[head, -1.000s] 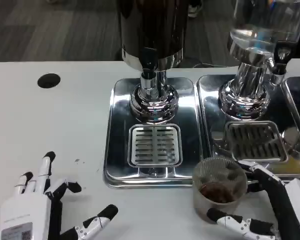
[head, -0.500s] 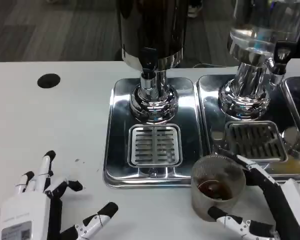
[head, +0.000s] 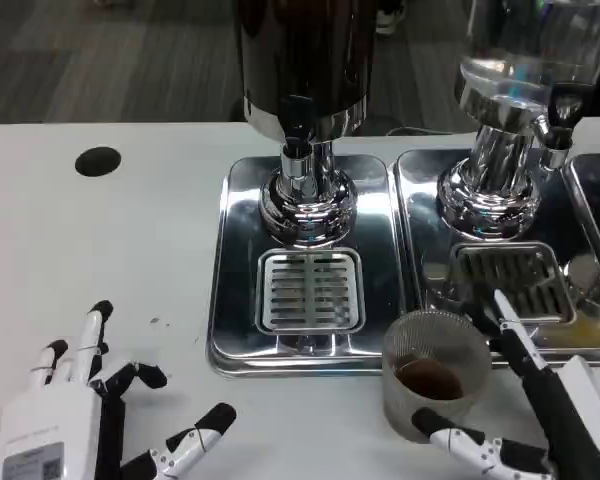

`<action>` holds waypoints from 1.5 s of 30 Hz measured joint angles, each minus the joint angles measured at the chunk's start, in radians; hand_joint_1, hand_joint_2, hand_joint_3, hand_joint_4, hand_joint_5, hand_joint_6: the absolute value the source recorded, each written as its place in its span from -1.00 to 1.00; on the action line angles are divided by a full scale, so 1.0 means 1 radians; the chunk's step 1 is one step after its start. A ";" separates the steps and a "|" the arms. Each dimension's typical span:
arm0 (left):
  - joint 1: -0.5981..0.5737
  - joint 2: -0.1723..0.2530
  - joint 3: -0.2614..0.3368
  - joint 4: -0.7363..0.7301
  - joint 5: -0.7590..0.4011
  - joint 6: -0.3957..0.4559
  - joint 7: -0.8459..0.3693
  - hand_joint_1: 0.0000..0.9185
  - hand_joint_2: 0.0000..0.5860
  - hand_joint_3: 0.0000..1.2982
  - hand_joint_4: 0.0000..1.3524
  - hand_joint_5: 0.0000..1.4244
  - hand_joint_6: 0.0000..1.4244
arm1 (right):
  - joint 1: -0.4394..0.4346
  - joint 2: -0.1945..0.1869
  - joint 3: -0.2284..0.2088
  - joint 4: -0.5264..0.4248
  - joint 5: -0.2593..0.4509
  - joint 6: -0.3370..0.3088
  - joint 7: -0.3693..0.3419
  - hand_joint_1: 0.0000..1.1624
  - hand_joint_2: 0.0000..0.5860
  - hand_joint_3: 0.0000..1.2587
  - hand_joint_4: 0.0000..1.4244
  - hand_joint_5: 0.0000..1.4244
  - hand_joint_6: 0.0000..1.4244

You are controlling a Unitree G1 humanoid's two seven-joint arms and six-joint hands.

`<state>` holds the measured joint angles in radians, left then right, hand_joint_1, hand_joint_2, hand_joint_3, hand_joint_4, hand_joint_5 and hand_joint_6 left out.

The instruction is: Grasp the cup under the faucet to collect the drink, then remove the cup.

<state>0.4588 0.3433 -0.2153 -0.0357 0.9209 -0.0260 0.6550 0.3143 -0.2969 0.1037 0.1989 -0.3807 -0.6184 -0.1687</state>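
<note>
While the left hand point(head: 75, 420) lies spread on the table point(head: 100, 260), the right hand point(head: 540, 420) lets go of the cup point(head: 435, 375) of brown drink.

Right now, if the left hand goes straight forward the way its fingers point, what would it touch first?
The left hand points up the white table. The way looks free; the black hole lies roughly ahead. The drip tray stays to its right, though depth is uncertain.

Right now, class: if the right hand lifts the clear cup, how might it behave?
The cup looks like thin clear plastic, so a firm squeeze by the right hand may flex it. Only a little dark drink sits at the bottom, so it is probably light. Open-topped, it could spill if tilted.
</note>
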 measured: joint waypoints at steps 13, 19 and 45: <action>0.004 -0.006 0.000 -0.005 0.025 0.002 0.003 -1.00 -0.58 -0.04 -0.90 -0.69 -0.84 | 0.061 0.015 -0.105 -0.141 0.031 -0.043 -0.028 -0.41 -0.11 -1.00 -1.00 -1.00 -0.98; 0.010 -0.006 0.001 -0.021 0.026 -0.001 0.003 -1.00 -0.50 -0.05 -0.89 -0.72 -0.84 | 0.034 0.025 -0.168 -0.247 -0.074 -0.010 -0.090 -0.91 0.83 -0.90 -1.00 -1.00 -0.93; 0.065 0.006 0.009 -0.042 0.031 -0.033 0.040 -1.00 -0.59 -0.50 -1.00 -0.85 -0.92 | -0.134 -0.198 -0.005 0.069 -0.643 0.409 -0.423 -1.00 1.00 -0.94 -1.00 -1.00 -1.00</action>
<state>0.5239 0.3491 -0.2065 -0.0780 0.9520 -0.0590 0.6954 0.1800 -0.4945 0.0983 0.2674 -1.0241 -0.2096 -0.5921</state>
